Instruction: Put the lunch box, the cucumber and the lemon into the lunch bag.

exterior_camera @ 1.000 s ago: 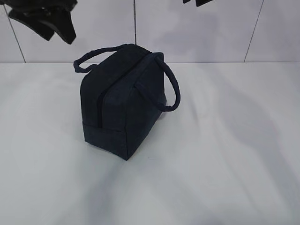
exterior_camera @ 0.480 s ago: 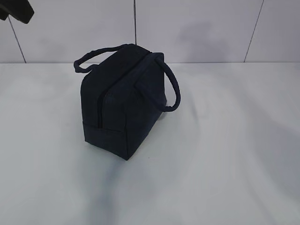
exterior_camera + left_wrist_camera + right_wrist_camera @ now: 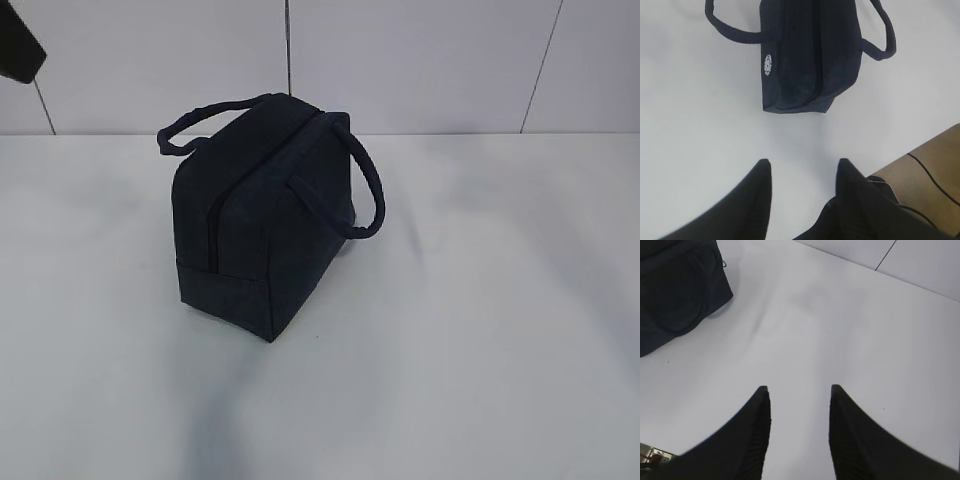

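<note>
- One white table (image 3: 480, 350) carries everything; it spreads wide, bare on the right.
- On it the lunch bag (image 3: 262, 215) stands upright, left of centre, zipper line looking closed, handles drooping to both sides.
- No lunch box, cucumber or lemon shows in any view, so I judge they are either inside or out of frame.
- My left gripper (image 3: 801, 170) hangs released above the table, near the bag's end.
- My right gripper (image 3: 799, 395) is released too, over bare table right of the bag.
- Risk: soft handles could snag a finger and topple the bag.
</note>
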Tool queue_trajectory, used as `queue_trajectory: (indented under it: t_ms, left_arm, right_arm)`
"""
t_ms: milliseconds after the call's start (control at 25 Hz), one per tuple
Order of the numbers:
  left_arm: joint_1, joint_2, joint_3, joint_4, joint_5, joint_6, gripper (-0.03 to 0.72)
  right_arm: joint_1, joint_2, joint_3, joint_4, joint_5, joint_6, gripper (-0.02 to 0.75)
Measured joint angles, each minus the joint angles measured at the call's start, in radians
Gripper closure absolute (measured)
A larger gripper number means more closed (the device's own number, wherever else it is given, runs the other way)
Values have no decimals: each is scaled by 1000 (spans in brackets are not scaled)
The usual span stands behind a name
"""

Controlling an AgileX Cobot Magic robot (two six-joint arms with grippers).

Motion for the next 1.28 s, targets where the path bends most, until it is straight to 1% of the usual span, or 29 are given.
queue_trajectory:
  t_ms: [200,320,600,720,880,1080,1280]
  left_arm:
    - [0,-109,55,-23,0,0,386]
    - [0,-186,92,-27,2,3,389]
    - [0,-383,218,-23,4,60,391]
    - [0,-491,293,-23,-25,69,391]
    - [0,-657,408,-21,-65,87,405]
    - [0,-833,555,-19,-91,110,416]
    - [-2,-992,691,-19,-122,119,418]
  right_arm:
    - [0,-205,209,-4,4,0,421]
    - [0,-330,330,-4,4,32,421]
    - [0,-581,547,-4,9,107,421]
    - [0,-668,597,-4,11,131,421]
    - [0,-776,623,-1,11,135,421]
    - [0,-867,641,0,14,115,421]
    - [0,-928,706,0,14,109,421]
